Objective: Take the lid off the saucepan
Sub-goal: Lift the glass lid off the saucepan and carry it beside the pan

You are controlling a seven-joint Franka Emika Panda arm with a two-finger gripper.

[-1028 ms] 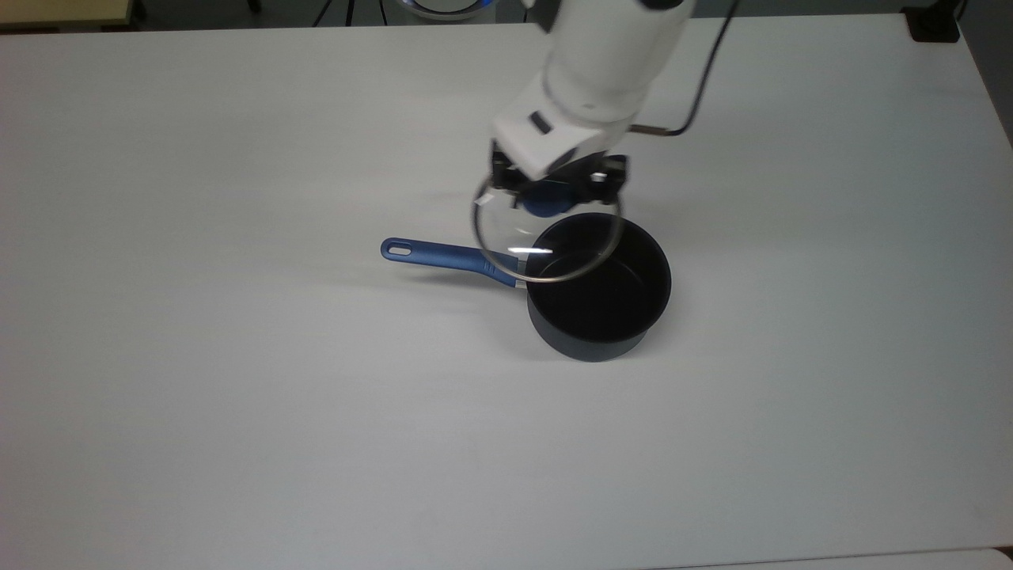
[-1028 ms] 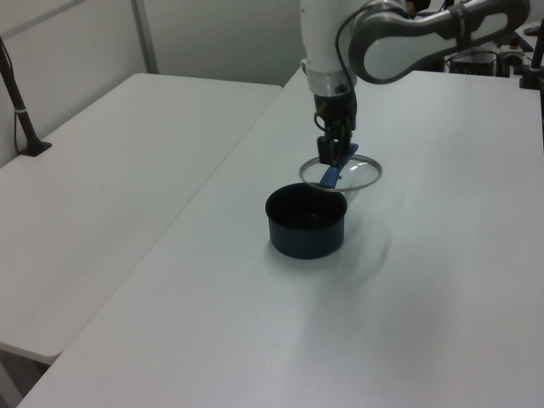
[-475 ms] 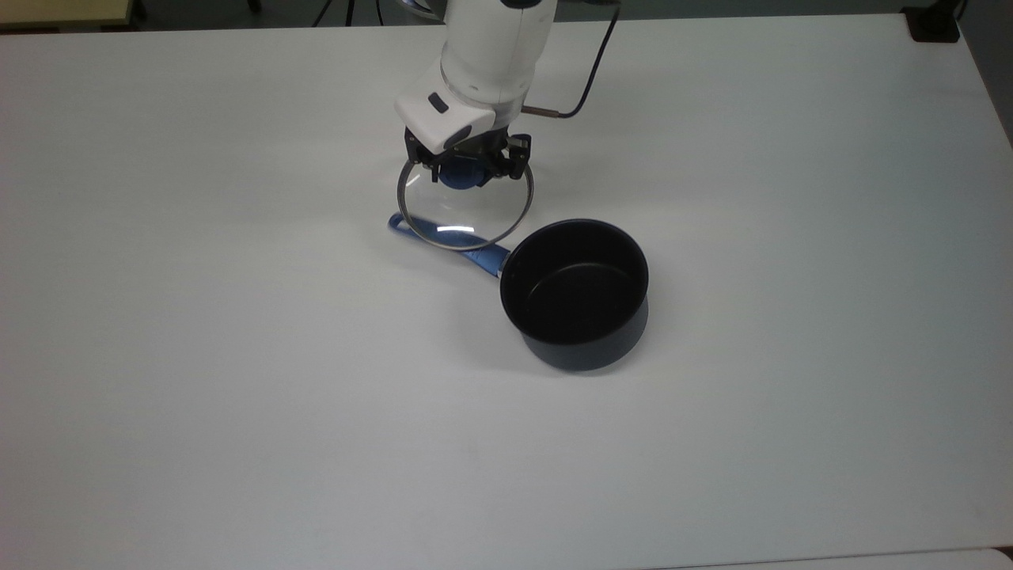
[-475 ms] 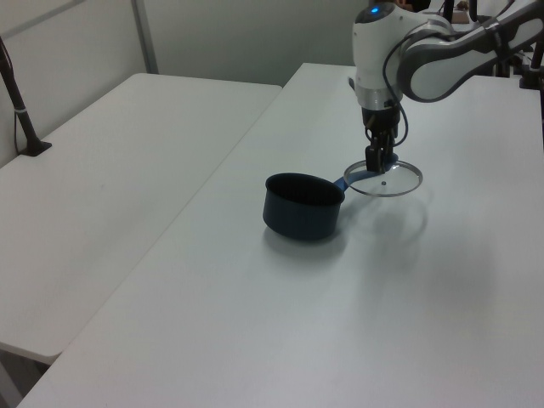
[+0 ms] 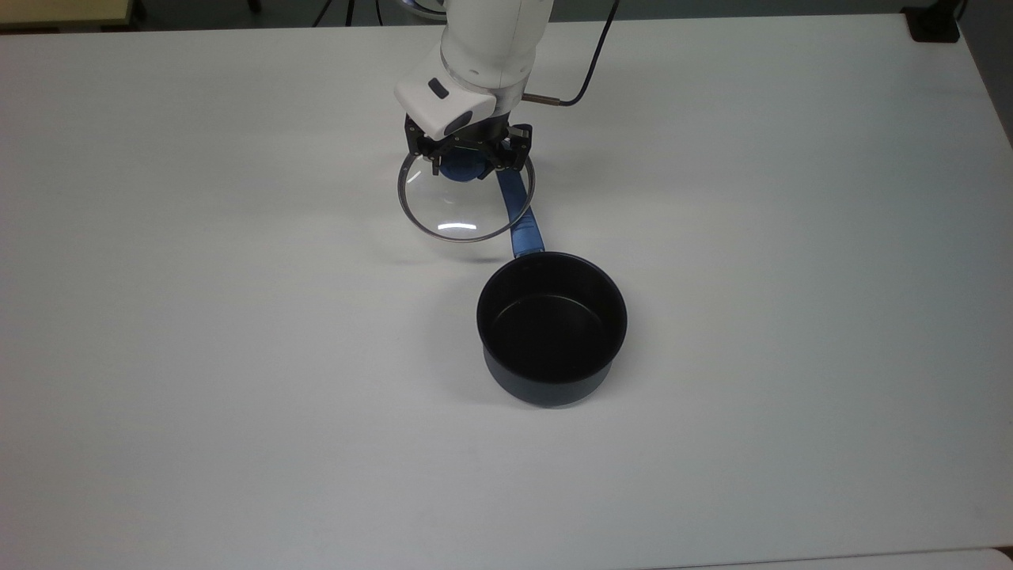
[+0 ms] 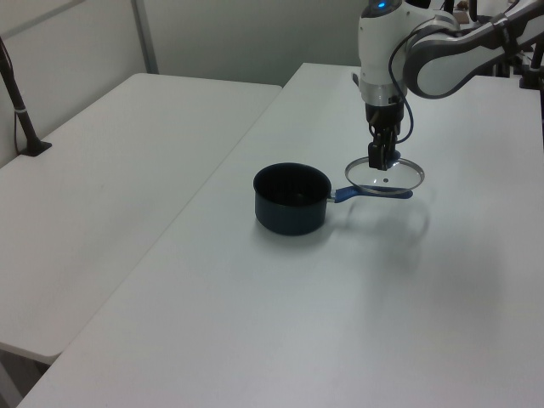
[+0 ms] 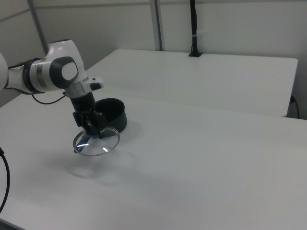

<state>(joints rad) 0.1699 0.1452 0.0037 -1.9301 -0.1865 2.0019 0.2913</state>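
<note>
The gripper (image 5: 467, 164), in the top view's upper centre, is clamped on the blue knob of the lid (image 5: 465, 202), held above the bench (image 5: 237, 356). The lid overlaps the handle of the saucepan (image 5: 552, 327), which stands open just below. Lowering here could catch that handle. The knob is mostly hidden by the fingers.

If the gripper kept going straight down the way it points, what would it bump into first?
The gripper points down and holds the lid by its knob. Below the lid lies the saucepan's blue handle, so the lid would probably hit that first, then the table. Depth is hard to judge.
</note>
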